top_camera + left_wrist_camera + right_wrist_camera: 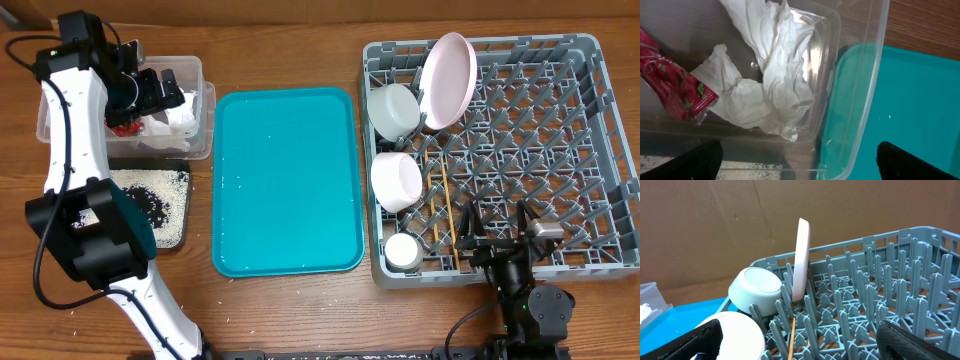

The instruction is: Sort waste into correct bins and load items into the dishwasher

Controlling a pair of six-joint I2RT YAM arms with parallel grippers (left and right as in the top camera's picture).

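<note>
Overhead, the left gripper (150,92) hung open over the clear plastic rectangular tub (207,100) by the table's left edge, with the shallow black rectangular tray (150,208) of white grains just beside it. The right gripper (497,218) stood open over the square grey lattice dish rack (600,150).

Left wrist: a crumpled white paper napkin (775,75) and a crinkled red wrapper (675,85) lay inside the tub.

Right wrist: a round pinkish plate (801,260) stood upright between pegs, beside a tipped pale grey-green bowl (757,290).

Robot lab bench: wooden table (300,310), cardboard backdrop (715,225), robot arm (75,130), grey dish rack (560,150), teal tray (285,180).
</note>
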